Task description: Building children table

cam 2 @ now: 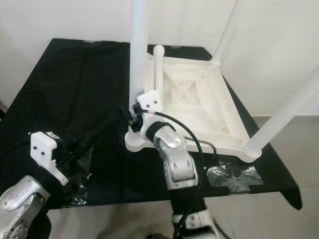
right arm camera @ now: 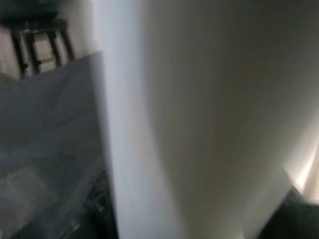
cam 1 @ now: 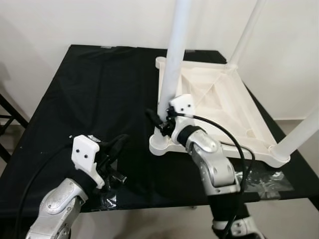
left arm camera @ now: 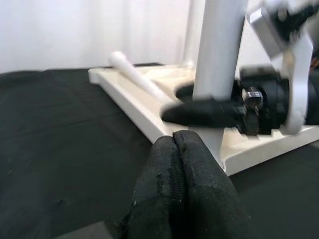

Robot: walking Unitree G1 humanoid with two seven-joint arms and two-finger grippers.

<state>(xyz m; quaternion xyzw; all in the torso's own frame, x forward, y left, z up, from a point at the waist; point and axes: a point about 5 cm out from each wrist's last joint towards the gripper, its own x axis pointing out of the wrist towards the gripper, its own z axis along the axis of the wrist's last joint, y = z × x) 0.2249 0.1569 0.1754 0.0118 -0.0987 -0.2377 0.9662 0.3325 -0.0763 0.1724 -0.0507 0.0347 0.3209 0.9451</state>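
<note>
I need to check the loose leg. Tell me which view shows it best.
The left wrist view: the loose leg lies on the upturned tabletop, rounded end visible. The right eye view shows it partly behind the right gripper. The left eye view hides it.

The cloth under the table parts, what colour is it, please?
Black cloth, clearest in the left eye view.
</note>
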